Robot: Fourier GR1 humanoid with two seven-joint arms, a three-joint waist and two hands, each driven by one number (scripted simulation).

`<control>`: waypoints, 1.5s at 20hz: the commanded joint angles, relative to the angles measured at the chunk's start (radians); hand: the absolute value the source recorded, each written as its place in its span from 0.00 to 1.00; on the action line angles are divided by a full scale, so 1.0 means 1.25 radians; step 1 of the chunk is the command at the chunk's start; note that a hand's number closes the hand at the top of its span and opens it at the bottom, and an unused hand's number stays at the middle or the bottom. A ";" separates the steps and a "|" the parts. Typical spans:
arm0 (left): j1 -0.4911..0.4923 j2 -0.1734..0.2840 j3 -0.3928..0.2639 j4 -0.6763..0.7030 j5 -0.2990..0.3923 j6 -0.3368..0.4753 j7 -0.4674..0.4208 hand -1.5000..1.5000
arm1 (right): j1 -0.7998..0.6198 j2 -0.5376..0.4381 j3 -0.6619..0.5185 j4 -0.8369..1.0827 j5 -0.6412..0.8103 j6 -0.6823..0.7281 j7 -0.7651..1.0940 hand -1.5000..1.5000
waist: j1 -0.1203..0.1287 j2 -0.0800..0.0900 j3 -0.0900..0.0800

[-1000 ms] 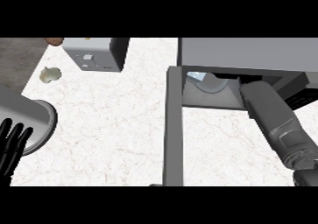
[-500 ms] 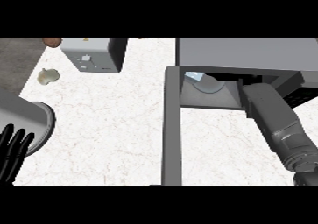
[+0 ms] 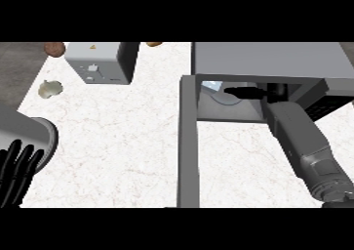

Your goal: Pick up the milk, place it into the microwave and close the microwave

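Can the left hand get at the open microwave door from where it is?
Probably yes. The left hand rests at the lower left edge, and only bare counter lies between it and the open microwave door. The right forearm is on the door's far side.

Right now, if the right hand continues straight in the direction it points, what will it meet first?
The right hand is already inside the open microwave, pointing left across the cavity. It would probably first meet the pale object there, perhaps the milk, then the inner wall. Depth is unclear.
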 commanded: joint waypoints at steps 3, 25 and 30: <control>0.038 -0.001 -0.044 -0.030 0.000 0.016 -0.005 0.00 | 0.119 0.035 0.000 -0.038 -0.019 0.020 -0.029 0.00 | -0.027 -0.005 0.007; 0.007 0.075 -0.095 0.034 0.082 -0.118 0.019 0.00 | 0.569 0.118 0.076 -0.336 -0.100 0.306 -0.105 0.00 | -0.041 -0.006 0.006; -0.042 0.077 -0.109 0.082 -0.003 -0.126 -0.024 1.00 | 0.706 0.137 0.107 -0.479 -0.125 0.353 -0.127 0.00 | -0.034 -0.004 0.006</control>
